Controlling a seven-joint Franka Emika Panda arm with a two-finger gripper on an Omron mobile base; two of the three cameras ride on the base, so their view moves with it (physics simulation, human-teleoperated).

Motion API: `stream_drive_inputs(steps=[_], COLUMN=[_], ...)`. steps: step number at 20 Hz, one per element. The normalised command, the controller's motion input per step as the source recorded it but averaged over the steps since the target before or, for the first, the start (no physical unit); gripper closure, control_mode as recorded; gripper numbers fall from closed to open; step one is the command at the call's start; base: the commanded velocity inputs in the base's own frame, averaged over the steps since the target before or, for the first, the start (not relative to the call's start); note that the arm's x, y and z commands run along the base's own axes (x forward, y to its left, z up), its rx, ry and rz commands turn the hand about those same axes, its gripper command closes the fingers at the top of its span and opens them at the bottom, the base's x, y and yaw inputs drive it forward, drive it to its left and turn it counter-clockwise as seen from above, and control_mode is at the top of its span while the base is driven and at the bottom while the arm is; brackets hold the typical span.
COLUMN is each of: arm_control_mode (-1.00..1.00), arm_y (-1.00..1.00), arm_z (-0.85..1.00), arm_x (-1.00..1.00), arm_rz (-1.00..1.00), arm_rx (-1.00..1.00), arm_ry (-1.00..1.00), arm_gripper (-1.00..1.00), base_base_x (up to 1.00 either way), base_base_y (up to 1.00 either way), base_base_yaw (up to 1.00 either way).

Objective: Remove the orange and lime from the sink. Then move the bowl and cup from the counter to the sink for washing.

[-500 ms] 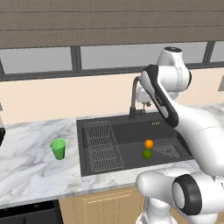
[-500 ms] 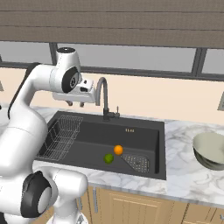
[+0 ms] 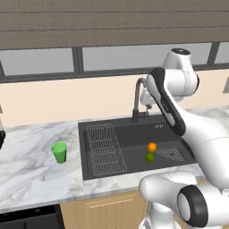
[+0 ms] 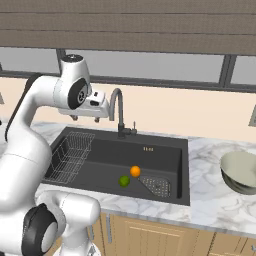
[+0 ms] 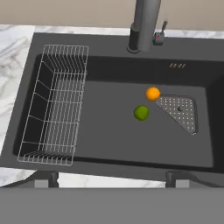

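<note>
From the left base view, the arm is folded high over the sink (image 3: 134, 152), with the hand near the faucet (image 3: 137, 96), well above the basin floor. The orange (image 3: 152, 146) and the lime (image 3: 150, 157) lie just beside each other on the sink floor, next to the drain plate (image 3: 172, 154), far below the hand. The cup (image 3: 59, 152) stands on the counter (image 3: 31, 170), off to the left of the sink, past the wire rack (image 3: 103, 150).

From the right base view, the gripper (image 4: 75, 117) hangs under the hand at faucet height, up and to the left of the fruit. The orange (image 4: 135, 171) sits just behind the lime (image 4: 124, 181). The bowl (image 4: 240, 172) rests on the counter to the right of the sink, well apart from the gripper.

From the hand view, two finger tips (image 5: 43, 179) rise at the bottom edge, set wide apart, with nothing between them. The orange (image 5: 152, 93) and lime (image 5: 141, 112) lie ahead of the jaws, toward the right finger's side, and the rack (image 5: 52, 105) toward the left.

I judge the first step is in hand: both fruit are in the sink and no grasp has begun. The next move calls for lowering the hand deep into the basin, centring the spread jaws over one fruit without nudging its neighbour.
</note>
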Motion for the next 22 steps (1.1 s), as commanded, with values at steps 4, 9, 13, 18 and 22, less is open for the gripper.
stream_drive_inputs(steps=[4, 9, 13, 18, 22], arm_control_mode=[-1.00, -1.00, -1.00, -1.00, -1.00], arm_y=[-0.08, -0.11, -0.12, -0.14, -0.16], arm_z=[0.00, 0.00, 0.00, 0.00, -0.01], arm_x=[-0.18, -0.21, -0.19, -0.15, -0.12], arm_rz=[0.00, 0.00, 0.00, 0.00, -0.02], arm_rx=[0.04, 0.07, 0.04, 0.00, 0.00], arm_ry=[-0.17, -0.16, -0.06, 0.00, 0.00], arm_gripper=[-1.00, -1.00, -1.00, -1.00, -1.00], base_base_x=[0.00, 0.00, 0.00, 0.00, 0.00], base_base_y=[0.00, 0.00, 0.00, 0.00, 0.00], base_base_yaw=[0.00, 0.00, 0.00, 0.00, 0.00])
